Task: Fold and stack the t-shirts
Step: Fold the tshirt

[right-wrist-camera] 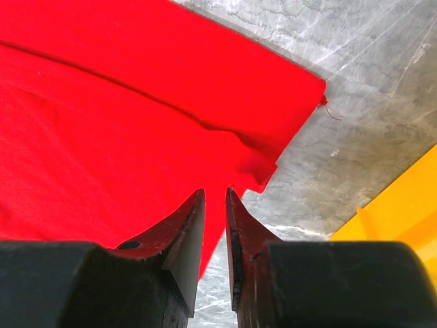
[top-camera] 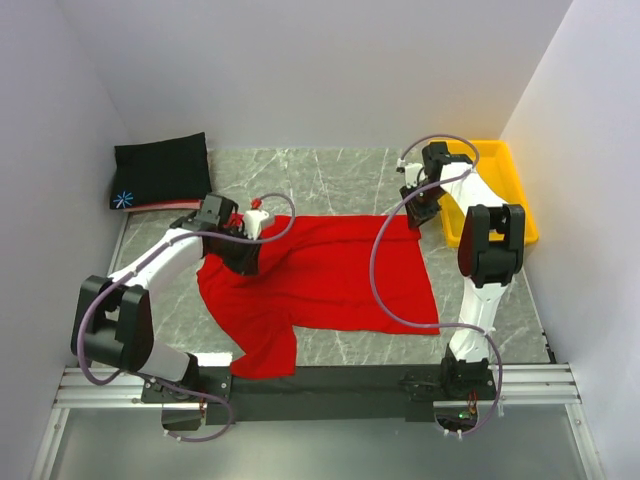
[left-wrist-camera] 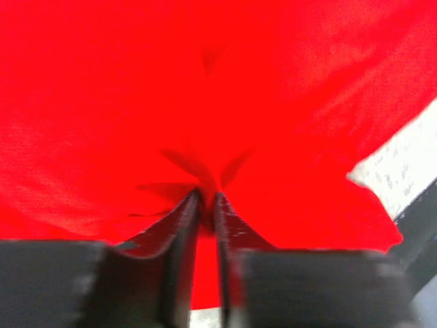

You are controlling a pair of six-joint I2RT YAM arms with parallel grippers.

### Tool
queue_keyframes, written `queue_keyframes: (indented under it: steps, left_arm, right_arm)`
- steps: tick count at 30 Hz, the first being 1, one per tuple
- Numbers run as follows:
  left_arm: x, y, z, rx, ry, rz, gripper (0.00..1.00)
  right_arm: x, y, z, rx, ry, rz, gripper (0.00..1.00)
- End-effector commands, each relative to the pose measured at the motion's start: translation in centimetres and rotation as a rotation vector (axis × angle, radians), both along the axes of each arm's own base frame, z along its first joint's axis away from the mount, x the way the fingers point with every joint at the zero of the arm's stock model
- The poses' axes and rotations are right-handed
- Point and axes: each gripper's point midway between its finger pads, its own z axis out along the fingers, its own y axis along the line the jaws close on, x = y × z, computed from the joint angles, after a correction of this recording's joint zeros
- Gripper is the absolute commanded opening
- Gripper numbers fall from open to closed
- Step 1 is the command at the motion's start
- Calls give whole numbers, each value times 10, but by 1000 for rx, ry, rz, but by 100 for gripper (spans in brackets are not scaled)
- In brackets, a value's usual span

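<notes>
So the left claw (left-wrist-camera: pixel 207 196) is squeezed down to a thin slit with creases in the red t-shirt (top-camera: pixel 340 280) fanning out from its tips, which to me reads as a pinch of cloth held between the jaws. It sits on the left part of the shirt. The right claw (right-wrist-camera: pixel 215 191) is only narrowly parted and I don't see anything in it. Its tips hover just short of the shirt's far right corner, which lies flat on the tabletop (top-camera: pixel 330 175) with a little rumple at the edge. The key thing is that only the right claw is up at the far edge, while the left one is about midway between the far and near edges, with cloth on its far side too. It's spread flat with its long axis running left to right, plus one lobe trailing off toward the near left. My guess is the fold goes far edge over to near, and it only comes out square if both ends travel together. So the right claw probably has to get hold of that corner first, since it's much closer to it than the left one is. Further out, the folded black t-shirt (top-camera: pixel 160 170) sits in the far left corner, well apart, and the yellow tray (top-camera: pixel 515 190) is at far right, just past the right claw.
</notes>
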Motion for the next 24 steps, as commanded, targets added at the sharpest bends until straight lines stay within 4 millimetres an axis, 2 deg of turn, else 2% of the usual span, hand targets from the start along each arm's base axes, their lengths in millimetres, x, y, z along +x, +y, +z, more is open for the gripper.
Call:
queue_keyframes:
  steps: [1, 3, 7, 9, 15, 21, 24]
  left_arm:
    - [-10, 0, -6, 4, -5, -21, 28]
    - [-13, 3, -12, 24, 11, -24, 33]
    - [-14, 2, 0, 5, 4, -55, 59]
    - [-7, -1, 9, -8, -18, -55, 61]
    - [11, -5, 19, -41, -27, -31, 62]
    - [27, 1, 20, -54, -25, 8, 61]
    - [32, 6, 17, -58, -15, 31, 61]
  right_arm:
    - [8, 6, 20, 12, -77, 16, 27]
    - [12, 12, 20, 18, -76, 18, 27]
    - [15, 22, 7, -4, -56, 38, 31]
    - [16, 23, 0, -25, -57, 35, 32]
    - [24, 23, -14, -41, -32, -16, 37]
    - [3, 17, -35, -71, 58, -21, 38]
    - [-11, 20, -33, -47, 103, -8, 30]
